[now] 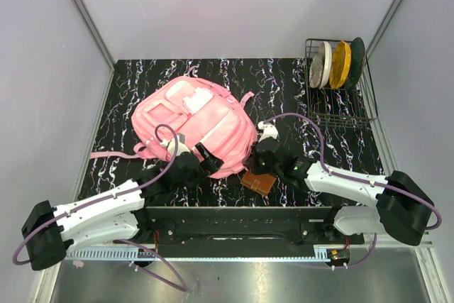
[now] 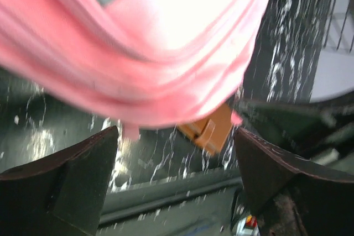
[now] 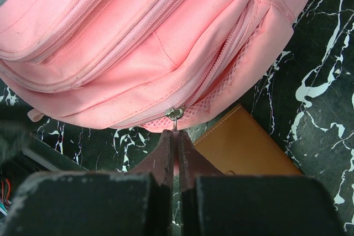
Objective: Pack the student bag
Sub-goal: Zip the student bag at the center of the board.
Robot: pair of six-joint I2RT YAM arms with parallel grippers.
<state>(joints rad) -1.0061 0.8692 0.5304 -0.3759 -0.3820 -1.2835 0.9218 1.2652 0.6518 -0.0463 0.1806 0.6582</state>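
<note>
My left pincer [image 2: 176, 134] gapes wide, the student bag [image 1: 195, 122] lying just beyond it on the marbled table [image 1: 128, 90]. My right pincer [image 3: 176, 135] is pinched tight on its zipper pull [image 3: 175, 114] at the bag's near edge.

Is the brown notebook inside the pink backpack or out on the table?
Out. The brown notebook lies on the black marbled table at the backpack's near edge, its far end clear of the fabric.
</note>
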